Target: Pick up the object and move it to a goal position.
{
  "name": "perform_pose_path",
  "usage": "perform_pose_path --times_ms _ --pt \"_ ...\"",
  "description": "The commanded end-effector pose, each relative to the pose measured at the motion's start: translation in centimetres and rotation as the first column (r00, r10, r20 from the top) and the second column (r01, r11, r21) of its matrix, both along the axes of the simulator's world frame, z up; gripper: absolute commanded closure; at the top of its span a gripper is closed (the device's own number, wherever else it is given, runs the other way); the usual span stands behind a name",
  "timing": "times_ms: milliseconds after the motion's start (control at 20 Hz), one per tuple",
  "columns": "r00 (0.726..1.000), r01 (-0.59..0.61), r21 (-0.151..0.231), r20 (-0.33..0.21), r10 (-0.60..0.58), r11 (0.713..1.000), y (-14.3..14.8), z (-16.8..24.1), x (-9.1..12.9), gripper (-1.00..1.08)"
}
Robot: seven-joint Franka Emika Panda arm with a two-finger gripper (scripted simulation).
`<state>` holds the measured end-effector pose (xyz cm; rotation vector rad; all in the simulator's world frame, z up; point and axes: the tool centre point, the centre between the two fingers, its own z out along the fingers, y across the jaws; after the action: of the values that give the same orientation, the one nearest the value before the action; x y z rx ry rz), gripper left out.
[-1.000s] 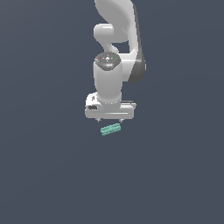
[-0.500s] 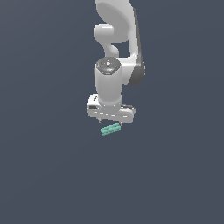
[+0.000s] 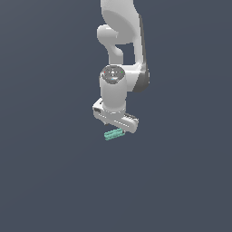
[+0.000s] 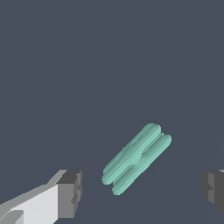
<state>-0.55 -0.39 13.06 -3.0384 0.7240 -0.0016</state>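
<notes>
The gripper (image 4: 140,190) is spread wide and holds nothing. The bar (image 4: 136,158) lies on the dark floor below it, between the two fingertips (image 4: 70,192) but apart from both. Its long axis runs diagonal to the line joining the fingers, so the wrist probably needs turning before closing.

In the exterior view the bar (image 3: 113,134) lies just under the gripper (image 3: 115,121).

The right pincer (image 4: 141,189) fingertip is partly cut off at the wrist view's edge.

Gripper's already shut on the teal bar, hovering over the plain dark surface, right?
Not shut. The wrist view shows the gripper open, its fingers well apart, with the teal bar lying untouched between them on the plain dark surface.
</notes>
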Motion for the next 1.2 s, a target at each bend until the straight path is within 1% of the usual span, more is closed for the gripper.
perform_pose_path --times_ms 0,250,500,650,850,1150 --pt "0.997 0.071 0.0 -0.002 -0.071 0.997 0.0 -0.6 -0.2 -0.92" --pt "0.978 0.21 -0.001 -0.006 -0.21 0.978 0.1 -1.7 -0.7 -0.92" --pt "0.939 0.345 -0.003 -0.009 -0.345 0.939 0.1 -2.8 -1.2 -0.92" --pt "0.906 0.422 -0.006 -0.01 -0.422 0.906 0.1 -3.5 -1.5 -0.92" --pt "0.854 0.52 -0.009 -0.01 -0.52 0.854 0.0 -4.3 -1.9 -0.92" --pt "0.78 0.626 -0.014 -0.008 -0.626 0.78 -0.1 -5.2 -2.4 -0.92"
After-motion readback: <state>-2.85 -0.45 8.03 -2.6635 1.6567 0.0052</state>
